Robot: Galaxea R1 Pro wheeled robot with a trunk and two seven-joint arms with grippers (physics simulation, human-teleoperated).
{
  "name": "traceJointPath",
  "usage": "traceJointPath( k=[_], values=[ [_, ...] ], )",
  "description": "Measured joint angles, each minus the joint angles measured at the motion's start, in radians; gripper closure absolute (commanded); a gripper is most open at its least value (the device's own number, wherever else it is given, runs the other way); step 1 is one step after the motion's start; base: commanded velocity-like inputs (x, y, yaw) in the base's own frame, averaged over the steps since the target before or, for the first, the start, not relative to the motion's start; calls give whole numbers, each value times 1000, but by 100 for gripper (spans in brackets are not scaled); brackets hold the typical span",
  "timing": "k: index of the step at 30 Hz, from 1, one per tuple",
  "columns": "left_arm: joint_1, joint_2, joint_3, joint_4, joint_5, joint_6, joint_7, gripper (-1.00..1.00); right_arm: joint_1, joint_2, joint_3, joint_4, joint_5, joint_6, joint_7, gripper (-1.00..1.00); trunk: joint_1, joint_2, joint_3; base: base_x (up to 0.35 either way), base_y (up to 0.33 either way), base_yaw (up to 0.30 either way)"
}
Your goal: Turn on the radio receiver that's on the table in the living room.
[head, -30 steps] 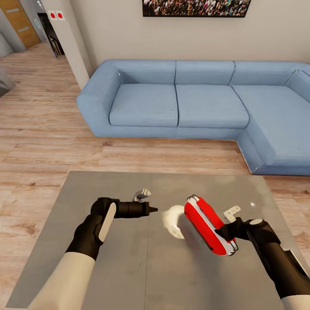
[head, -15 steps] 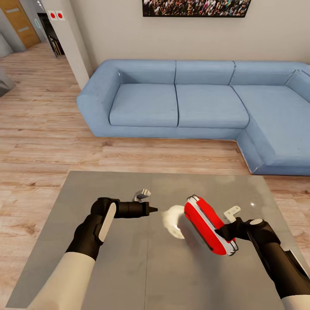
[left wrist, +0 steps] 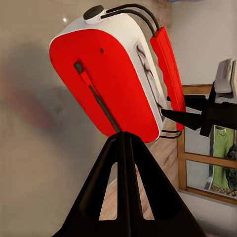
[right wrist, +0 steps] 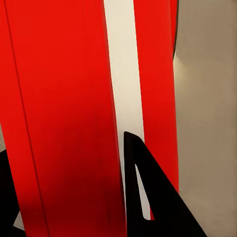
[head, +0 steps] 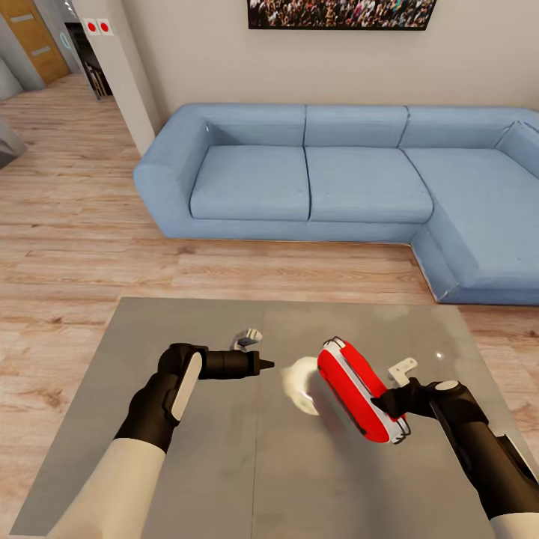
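The red radio receiver [head: 358,389], with a white-silver band round its edge, is held tilted on edge above the grey-taupe table [head: 187,464]. My right gripper [head: 387,405] is shut on its lower right end. In the right wrist view the radio [right wrist: 59,98] is very close, with one black finger [right wrist: 143,197] against its band. My left gripper [head: 267,364] is shut and empty. It points at the radio from the left, a short gap away. In the left wrist view its joined fingertips [left wrist: 123,140] sit just before the radio's red face [left wrist: 108,84].
A light blue L-shaped sofa [head: 337,180] stands beyond the table on the wood floor [head: 75,247]. It wraps round at the right. A framed crowd photo [head: 340,11] hangs on the beige wall. A bright glare patch [head: 299,378] lies on the tabletop.
The radio and my right gripper have shifted a touch to the left, toward the left gripper. The left arm has not moved.
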Motion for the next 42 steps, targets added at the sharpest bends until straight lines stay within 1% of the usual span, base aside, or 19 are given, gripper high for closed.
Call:
traceJointPath(
  k=[23, 25, 31, 36, 42],
  values=[
    [0, 0, 0, 0, 0, 0, 0, 100, 0, 1, 0, 1, -3, -10, 7, 100, 0, 0, 0, 0, 0, 0],
    [0, 0, 0, 0, 0, 0, 0, 100, 0, 1, 0, 3, -7, -17, 7, 100, 0, 0, 0, 0, 0, 0],
    [0, 0, 0, 0, 0, 0, 0, 100, 0, -1, 0, 25, -59, -37, 2, 100, 0, 0, 0, 0, 0, 0],
    [0, 1, 0, 0, 0, 0, 0, 100, 0, -1, 0, 27, -68, -40, -1, 100, 0, 0, 0, 0, 0, 0],
    [0, 3, 0, 0, -1, 0, 1, 100, 0, -2, 0, 27, -69, -40, -2, 100, 0, 0, 0, 0, 0, 0]
  ],
)
